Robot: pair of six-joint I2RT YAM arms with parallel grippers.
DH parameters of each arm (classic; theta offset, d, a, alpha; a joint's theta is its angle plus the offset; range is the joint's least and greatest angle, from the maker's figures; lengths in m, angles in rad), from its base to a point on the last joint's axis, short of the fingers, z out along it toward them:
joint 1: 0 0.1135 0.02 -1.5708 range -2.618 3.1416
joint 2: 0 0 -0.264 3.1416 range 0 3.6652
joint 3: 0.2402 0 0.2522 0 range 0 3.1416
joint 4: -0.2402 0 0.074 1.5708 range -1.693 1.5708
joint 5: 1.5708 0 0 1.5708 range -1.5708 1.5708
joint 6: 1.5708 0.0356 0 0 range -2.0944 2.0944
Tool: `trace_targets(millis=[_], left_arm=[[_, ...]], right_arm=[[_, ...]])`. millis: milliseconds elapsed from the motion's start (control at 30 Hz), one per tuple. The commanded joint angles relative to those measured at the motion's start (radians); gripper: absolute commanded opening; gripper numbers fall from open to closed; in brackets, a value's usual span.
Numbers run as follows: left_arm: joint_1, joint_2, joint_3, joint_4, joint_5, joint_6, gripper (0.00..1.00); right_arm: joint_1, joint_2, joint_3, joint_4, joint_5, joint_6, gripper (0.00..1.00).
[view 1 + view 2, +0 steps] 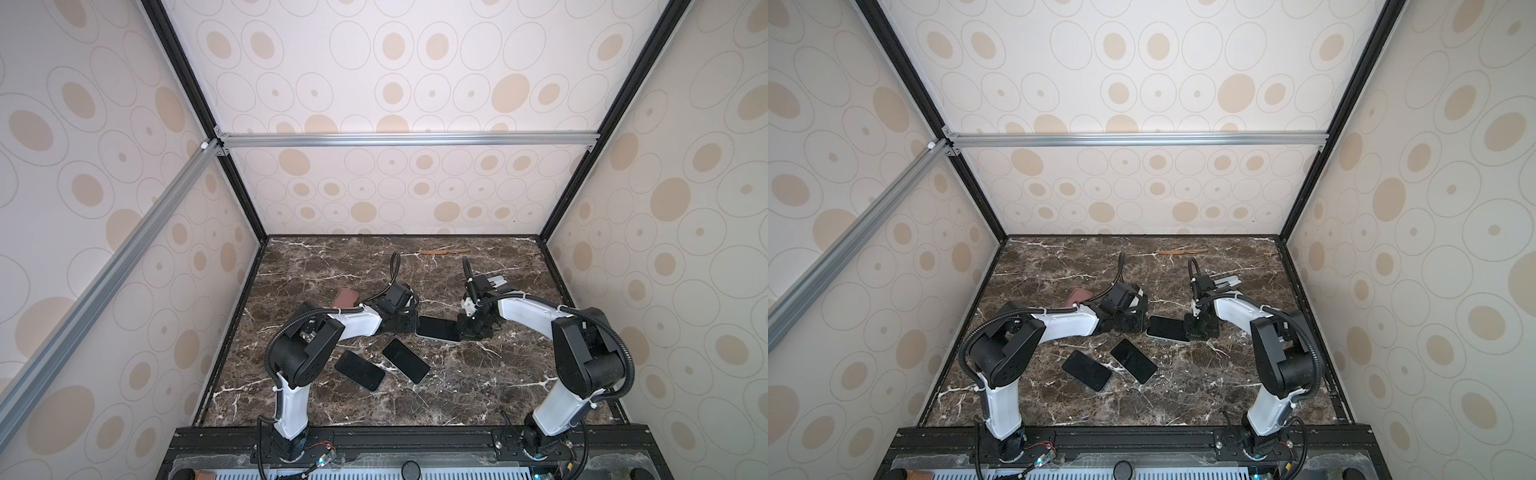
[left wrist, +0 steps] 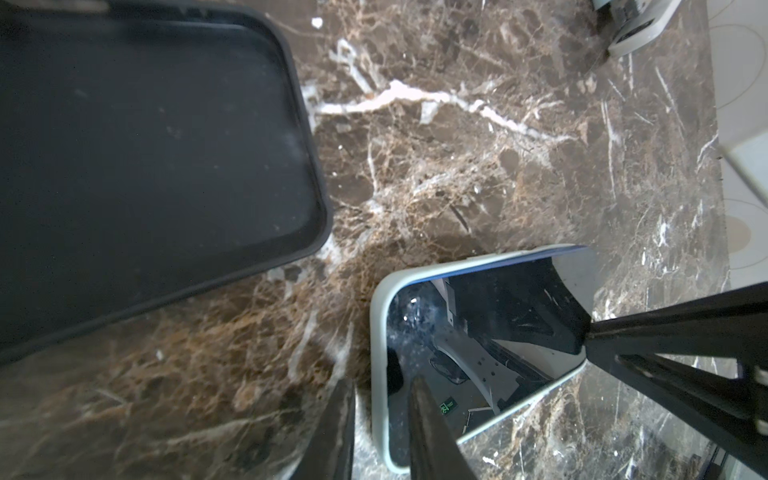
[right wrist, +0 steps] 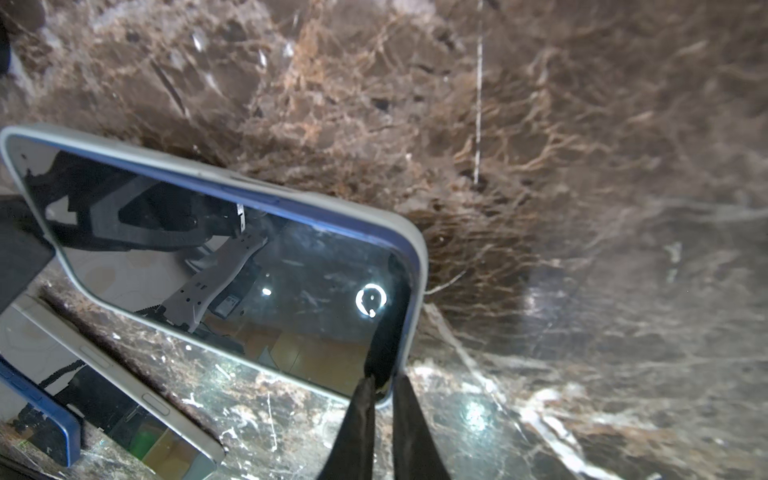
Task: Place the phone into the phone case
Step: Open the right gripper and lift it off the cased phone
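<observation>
The work surface is a dark brown, marble-patterned tabletop [image 1: 478, 395] run through with white veins, glossy enough to throw back light spots in the right wrist view. It is boxed in on three sides by cream walls [image 1: 374, 195] printed with tan ovals and thin rings. The walls are carried on black corner posts [image 1: 241, 189], and a silver aluminium rail [image 1: 407, 139] runs across the back.

Between the two grippers is the blue phone [image 3: 232, 257], screen up, sitting in a pale phone case [image 2: 378, 353]. A strip of its blue side shows above the case rim along one long edge, and a dark shadow lies on the marble under that edge. The right gripper [image 3: 384, 386] is nearly closed, its fingers pinching one short end of the cased phone. The left gripper [image 2: 382, 386] is at the other short end. Its fingers stand a narrow way apart astride the case's end rim, one outside the wall and one over the glass; I cannot tell whether they actually squeeze it.

Just beside the left gripper an empty black phone case [image 2: 145, 145] lies open side up, with marble showing between it and the pale case. Near that gripper, on the robot's side, a bare phone [image 1: 360, 370] and a second bare phone [image 1: 405, 360] lie flat with dark screens. Beyond the left wrist lies a brown phone case [image 1: 345, 297]. Well beyond both grippers, near the back wall, lies a thin tan strip [image 1: 444, 250].
</observation>
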State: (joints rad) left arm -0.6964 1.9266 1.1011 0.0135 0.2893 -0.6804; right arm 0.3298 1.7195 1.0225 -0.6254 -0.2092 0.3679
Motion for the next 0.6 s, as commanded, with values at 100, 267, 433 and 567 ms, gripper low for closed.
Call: trace_targets(millis=[100, 267, 433, 567], left_arm=[[0.003, 0.015, -0.002, 0.01, 0.01, -0.004, 0.24], [0.002, 0.01, -0.007, 0.01, 0.015, -0.005, 0.24], [0.003, -0.02, 0.005, 0.005, 0.008, -0.001, 0.24], [0.004, -0.044, 0.036, -0.007, -0.016, 0.01, 0.24]], right_arm=[[0.006, 0.11, -0.047, 0.009, 0.053, -0.012, 0.13], [0.013, 0.129, -0.053, 0.018, 0.054, -0.004, 0.12], [0.016, 0.047, -0.021, -0.01, 0.039, 0.011, 0.12], [0.014, -0.072, 0.042, -0.048, 0.065, 0.014, 0.13]])
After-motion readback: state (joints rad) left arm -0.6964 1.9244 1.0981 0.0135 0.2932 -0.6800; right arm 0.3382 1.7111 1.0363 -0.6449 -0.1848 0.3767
